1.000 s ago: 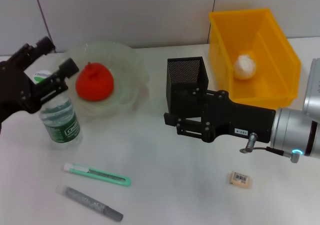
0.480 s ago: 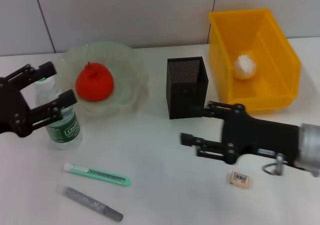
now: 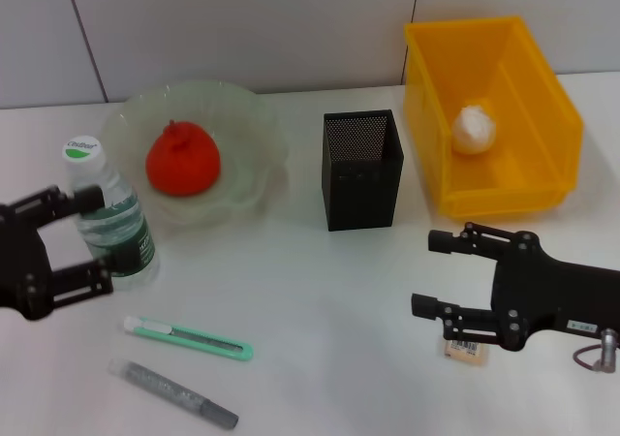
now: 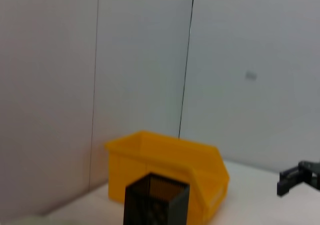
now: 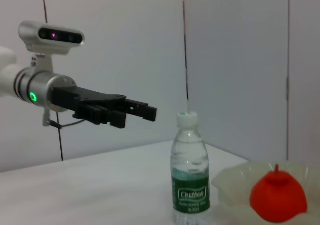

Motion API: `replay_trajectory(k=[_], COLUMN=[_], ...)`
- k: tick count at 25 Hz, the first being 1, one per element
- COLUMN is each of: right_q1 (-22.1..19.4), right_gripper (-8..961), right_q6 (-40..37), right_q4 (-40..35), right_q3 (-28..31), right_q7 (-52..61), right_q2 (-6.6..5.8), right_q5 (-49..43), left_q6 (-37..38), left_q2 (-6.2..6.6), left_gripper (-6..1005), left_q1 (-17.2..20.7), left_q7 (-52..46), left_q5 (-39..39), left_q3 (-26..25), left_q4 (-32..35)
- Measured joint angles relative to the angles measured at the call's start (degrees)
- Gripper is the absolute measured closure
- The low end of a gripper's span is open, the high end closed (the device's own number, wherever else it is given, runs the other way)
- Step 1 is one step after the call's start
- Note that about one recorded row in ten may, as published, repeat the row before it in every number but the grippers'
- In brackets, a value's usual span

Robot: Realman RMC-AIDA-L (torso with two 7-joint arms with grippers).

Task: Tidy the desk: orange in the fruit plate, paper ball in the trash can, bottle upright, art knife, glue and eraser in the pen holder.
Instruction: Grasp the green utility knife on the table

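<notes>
The orange (image 3: 182, 160) lies in the pale-green fruit plate (image 3: 254, 126). A paper ball (image 3: 475, 129) rests inside the yellow trash can (image 3: 523, 179). The bottle (image 3: 108, 218) stands upright beside the plate. My left gripper (image 3: 100, 236) is open near it; in the right wrist view the left gripper (image 5: 147, 112) is apart from the bottle (image 5: 190, 175). The mint-green art knife (image 3: 189, 337) and grey glue (image 3: 174, 393) lie flat in front. My right gripper (image 3: 434, 274) is open well above the table and partly hides the eraser. The black pen holder (image 3: 361, 170) stands mid-table.
The trash can (image 4: 170, 160) and pen holder (image 4: 156, 200) also show in the left wrist view, with the right gripper (image 4: 300, 177) far off. The orange (image 5: 277, 197) shows in the right wrist view. A white wall runs behind the table.
Both arms drew back toward the near edge. The left gripper came lower beside the bottle, which stays upright. The right gripper moved from in front of the pen holder to where it partly hides the eraser.
</notes>
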Motion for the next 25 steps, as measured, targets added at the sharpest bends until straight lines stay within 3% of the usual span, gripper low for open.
replay_trajectory(k=[6,17,25], right_q1=[-0.29,-0.69,0.04], right_gripper=[191,191,191], right_q6=[-0.26,-0.39,-0.61], right_q4=[-0.97,-1.73,-2.92], right_q3=[0.39,0.47,0.48], right_q7=[-0.03,-0.07,-0.08], right_q2=[0.05,0.27,0.27], right_q5=[-1.35,-1.33,-1.29], left_q6=[-0.43,-0.08,0.11], left_q2=[-2.4,-2.49,-2.55], left_gripper=[195,196,196], left_q1=[0.65,-1.48,-5.69], left_q7=[-7.74,-25.45,-38.17], left_q5=[12.6,28.13,41.96], left_q3=[-1.23,3.7,12.72], left_q4=[9.49,22.67,29.3])
